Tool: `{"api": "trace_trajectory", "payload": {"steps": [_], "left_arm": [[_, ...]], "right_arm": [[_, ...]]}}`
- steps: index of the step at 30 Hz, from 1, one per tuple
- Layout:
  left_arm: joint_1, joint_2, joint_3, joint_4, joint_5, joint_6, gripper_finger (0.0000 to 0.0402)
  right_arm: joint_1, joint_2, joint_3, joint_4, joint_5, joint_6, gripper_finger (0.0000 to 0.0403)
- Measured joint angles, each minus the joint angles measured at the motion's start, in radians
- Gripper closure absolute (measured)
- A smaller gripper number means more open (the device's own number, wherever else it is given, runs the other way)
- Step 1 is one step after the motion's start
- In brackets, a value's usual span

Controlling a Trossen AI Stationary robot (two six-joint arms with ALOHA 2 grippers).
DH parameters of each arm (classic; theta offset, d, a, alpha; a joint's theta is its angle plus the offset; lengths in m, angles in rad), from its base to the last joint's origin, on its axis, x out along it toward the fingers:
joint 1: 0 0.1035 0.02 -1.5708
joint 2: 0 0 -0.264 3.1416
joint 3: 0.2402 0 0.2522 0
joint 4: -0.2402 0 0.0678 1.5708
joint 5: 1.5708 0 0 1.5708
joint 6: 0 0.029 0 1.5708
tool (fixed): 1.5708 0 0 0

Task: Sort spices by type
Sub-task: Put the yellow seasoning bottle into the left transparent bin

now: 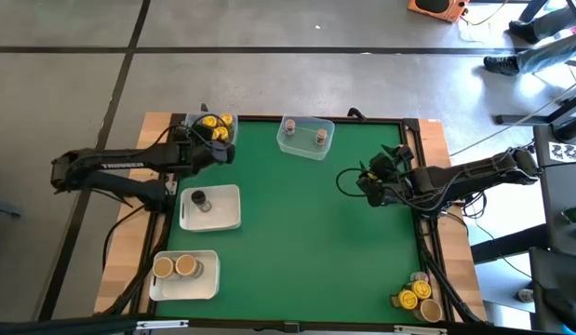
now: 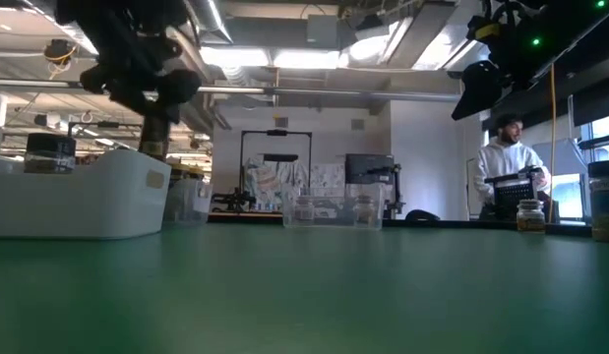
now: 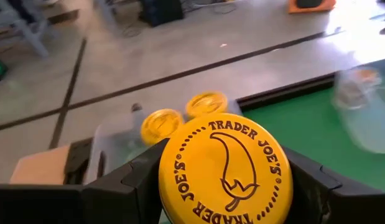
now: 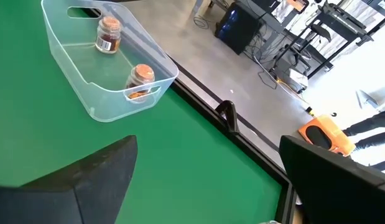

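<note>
My left gripper (image 1: 219, 141) is at the table's far left, shut on a yellow-lidded spice jar (image 3: 224, 168), just short of a clear tub (image 1: 200, 125) that holds two more yellow-lidded jars (image 3: 161, 123). In the low view the held jar (image 2: 156, 130) hangs well above the table. My right gripper (image 1: 369, 179) hovers open over the table's right part, with nothing between its fingers (image 4: 99, 171). A second clear tub (image 1: 304, 138) at the far middle holds two grey-pink-lidded jars (image 4: 141, 77). My left gripper pinches the yellow-lidded jar between its two fingers (image 3: 137, 182), one on each side of the jar below the lid's rim (image 3: 170, 190). The lid hides the place of contact. The jar is lifted clear of the table, lid up, tilted steeply.
A white tray (image 1: 228, 216) at the left holds one dark-lidded jar (image 1: 199, 198). Another white tray (image 1: 206, 284) near the front left holds two tan-lidded jars (image 1: 174, 268). A cluster of unsorted jars (image 1: 416, 298) sits at the near right corner. A person (image 2: 506, 162) sits beyond the table.
</note>
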Motion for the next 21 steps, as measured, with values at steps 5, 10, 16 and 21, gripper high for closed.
{"api": "trace_trajectory", "payload": {"steps": [5, 10, 16, 21], "left_arm": [[0.039, 0.000, -0.042, 0.012, 0.003, -0.012, 0.0171], [0.085, 0.000, -0.105, 0.092, -0.022, 0.019, 0.0170], [0.156, 0.001, -0.202, 0.340, -0.042, 0.163, 0.0169], [0.215, 0.005, -0.278, 0.531, -0.028, 0.277, 0.0169]], "right_arm": [[0.000, 0.000, 0.000, 0.000, 0.000, 0.000, 0.0013], [0.000, 0.000, 0.000, 0.000, 0.000, 0.000, 0.0013], [0.000, 0.000, 0.000, 0.001, -0.002, 0.000, 0.0013], [0.000, 0.000, 0.000, -0.003, -0.017, 0.001, 0.0013]]}}
